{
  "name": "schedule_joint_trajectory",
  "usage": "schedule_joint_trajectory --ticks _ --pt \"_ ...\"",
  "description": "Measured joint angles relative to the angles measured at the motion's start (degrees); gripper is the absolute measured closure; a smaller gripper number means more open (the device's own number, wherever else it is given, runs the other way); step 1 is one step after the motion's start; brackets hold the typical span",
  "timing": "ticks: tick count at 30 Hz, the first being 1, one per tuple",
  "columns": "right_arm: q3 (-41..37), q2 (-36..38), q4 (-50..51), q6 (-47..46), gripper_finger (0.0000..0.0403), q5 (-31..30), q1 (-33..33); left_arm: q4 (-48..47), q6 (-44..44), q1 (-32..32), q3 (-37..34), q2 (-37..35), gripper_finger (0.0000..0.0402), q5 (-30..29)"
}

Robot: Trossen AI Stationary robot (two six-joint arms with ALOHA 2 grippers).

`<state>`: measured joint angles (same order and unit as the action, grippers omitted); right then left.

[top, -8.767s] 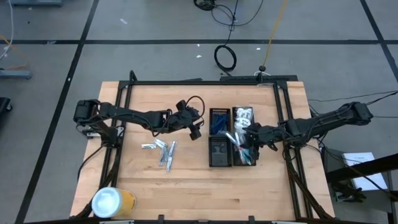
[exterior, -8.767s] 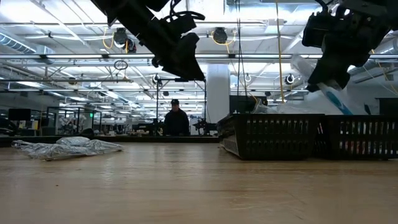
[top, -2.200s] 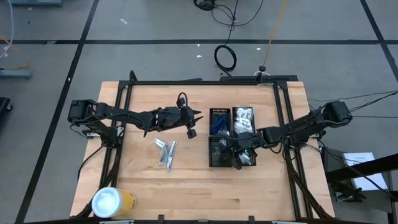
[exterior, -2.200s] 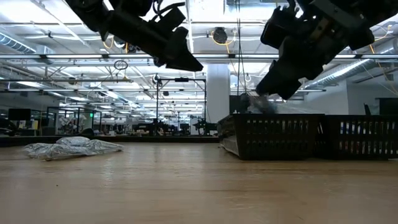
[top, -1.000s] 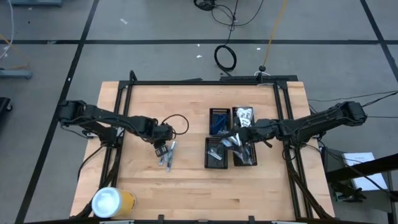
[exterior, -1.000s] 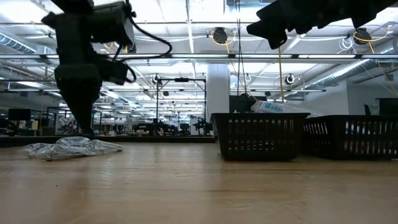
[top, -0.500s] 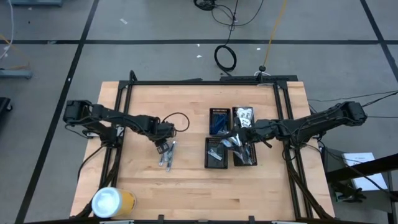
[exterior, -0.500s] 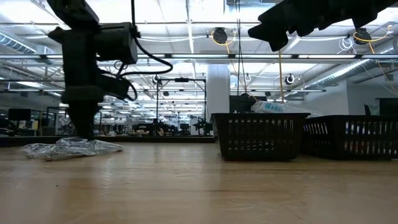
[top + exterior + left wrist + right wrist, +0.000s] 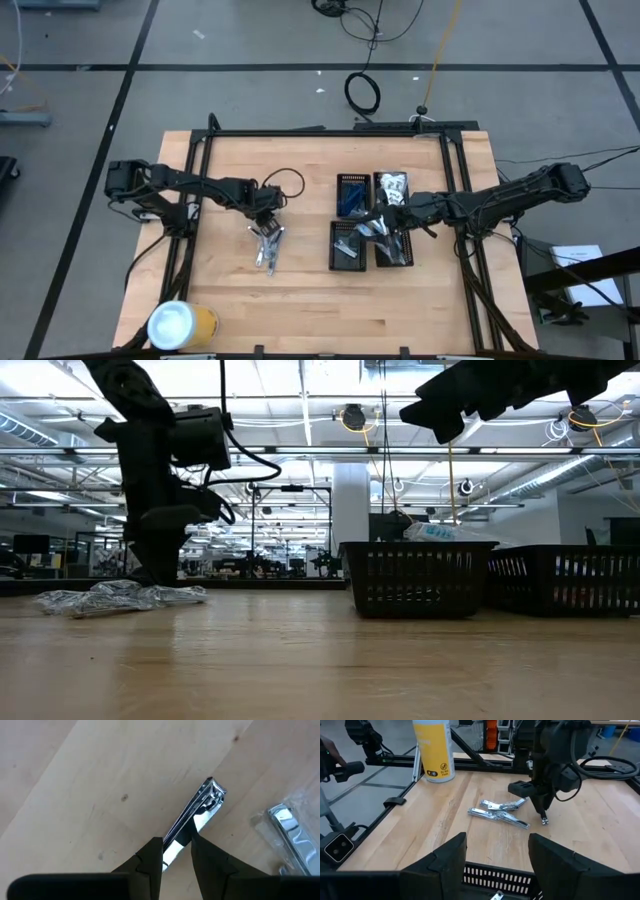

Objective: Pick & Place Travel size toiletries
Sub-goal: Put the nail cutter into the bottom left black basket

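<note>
Pinching nail clipper (image 9: 197, 815) between left tool (image 9: 176, 849) fingers, above table (image 9: 100, 775).

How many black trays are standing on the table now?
4, grouped right of centre: far-left tray, far-right tray, near-left tray, near-right tray. The right claw hides where the right pair meets.

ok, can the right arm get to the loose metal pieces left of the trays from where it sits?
Probably yes. The right gripper hovers open over the black trays, and bare table lies between them and the metal pieces. But the left gripper is already there, jaws closed on one piece, so the arms could clash.
</note>
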<state>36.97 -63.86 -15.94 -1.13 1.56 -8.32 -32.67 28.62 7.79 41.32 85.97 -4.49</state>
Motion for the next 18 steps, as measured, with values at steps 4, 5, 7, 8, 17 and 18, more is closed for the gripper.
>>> schedule_joint_trajectory --ticks 4,5,7,8,17,18 --pt "0.00 0.00 0.39 0.09 0.0202 0.00 0.00 -0.15 0.14 0.31 -0.02 0.02 0.0267 0.04" --pt "0.00 0.00 0.46 0.11 0.0202 0.00 0.00 -0.15 0.03 0.31 -0.02 0.02 0.0255 0.03" --pt "0.00 0.00 0.48 0.21 0.0202 0.00 0.00 -0.17 -1.31 0.31 -0.02 0.02 0.0229 0.04" --pt "0.00 0.00 0.48 0.25 0.0202 0.00 0.00 -0.16 -2.37 0.29 -0.02 0.02 0.0217 0.04" --pt "0.00 0.00 1.19 0.28 0.0203 0.00 0.00 -0.13 -7.47 1.64 0.03 1.68 0.0186 0.11" --pt "0.00 0.00 1.25 0.30 0.0203 0.00 0.00 0.16 -8.40 1.92 0.13 2.26 0.0188 0.24"
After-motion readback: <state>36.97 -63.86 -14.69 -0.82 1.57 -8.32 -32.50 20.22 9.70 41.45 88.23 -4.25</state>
